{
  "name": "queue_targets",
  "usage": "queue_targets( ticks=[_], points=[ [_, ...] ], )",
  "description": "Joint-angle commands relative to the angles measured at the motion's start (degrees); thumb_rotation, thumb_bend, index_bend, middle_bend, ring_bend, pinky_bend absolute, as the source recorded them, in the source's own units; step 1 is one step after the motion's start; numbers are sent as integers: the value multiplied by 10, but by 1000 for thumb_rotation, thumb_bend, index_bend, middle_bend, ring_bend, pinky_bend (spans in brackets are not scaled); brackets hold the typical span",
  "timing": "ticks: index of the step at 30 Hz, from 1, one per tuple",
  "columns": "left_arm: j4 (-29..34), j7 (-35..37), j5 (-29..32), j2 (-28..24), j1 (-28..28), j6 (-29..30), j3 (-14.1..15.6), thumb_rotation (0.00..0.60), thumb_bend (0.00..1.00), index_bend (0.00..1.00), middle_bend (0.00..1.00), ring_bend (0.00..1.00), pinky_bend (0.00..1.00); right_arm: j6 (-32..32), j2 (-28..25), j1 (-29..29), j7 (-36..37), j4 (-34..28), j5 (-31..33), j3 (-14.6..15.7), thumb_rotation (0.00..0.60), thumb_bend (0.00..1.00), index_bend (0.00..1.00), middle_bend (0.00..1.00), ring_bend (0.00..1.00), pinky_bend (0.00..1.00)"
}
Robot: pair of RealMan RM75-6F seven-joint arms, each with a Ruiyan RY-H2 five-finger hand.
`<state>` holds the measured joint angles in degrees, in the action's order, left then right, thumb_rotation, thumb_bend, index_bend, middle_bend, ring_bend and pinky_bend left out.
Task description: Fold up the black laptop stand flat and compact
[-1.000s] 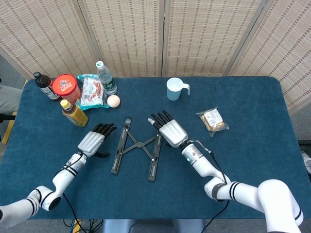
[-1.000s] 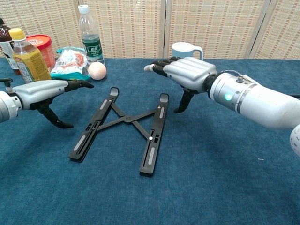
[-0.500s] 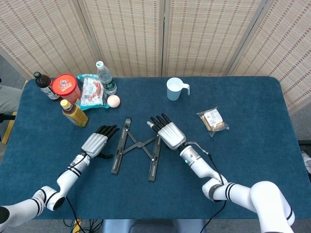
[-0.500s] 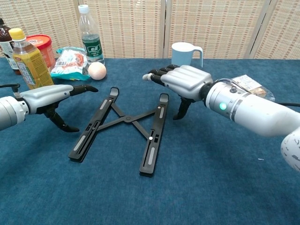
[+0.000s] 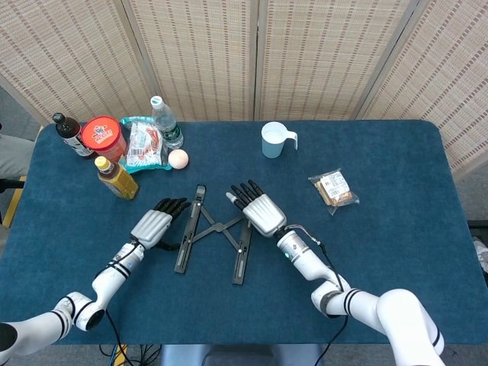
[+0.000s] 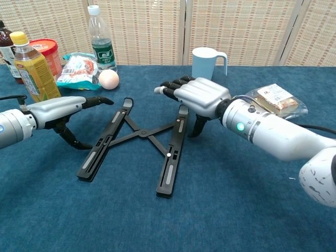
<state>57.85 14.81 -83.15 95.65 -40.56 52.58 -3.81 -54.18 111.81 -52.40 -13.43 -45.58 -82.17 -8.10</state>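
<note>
The black laptop stand lies spread out on the blue table, two long bars joined by a crossed link. My left hand hovers just left of the left bar, fingers stretched out, thumb hanging down, holding nothing. My right hand hangs over the far end of the right bar, fingers extended and apart, thumb pointing down beside the bar. Neither hand grips the stand.
At the back left stand a yellow-capped bottle, a red tub, a dark bottle, a snack packet, a water bottle and an egg. A white mug and a wrapped snack lie to the right.
Both hands have drifted inward toward the stand: the left hand nearer the left bar, the right hand leftward over the right bar's far end. The stand has not moved.
</note>
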Motion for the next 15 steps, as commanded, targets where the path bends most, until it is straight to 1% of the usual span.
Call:
queue_targets(
  ticks=[1,15],
  points=[
    [-1,2,1,1,0,-1,0,600,152,0,0,0,0,-3,10,-3,7,12,-5,0,600,0,0,0,0,0],
    [2,10,0,1,-4,-5,1,600,152,0,0,0,0,-19,40,-13,36,44,-16,-8,600,0,0,0,0,0]
  ],
)
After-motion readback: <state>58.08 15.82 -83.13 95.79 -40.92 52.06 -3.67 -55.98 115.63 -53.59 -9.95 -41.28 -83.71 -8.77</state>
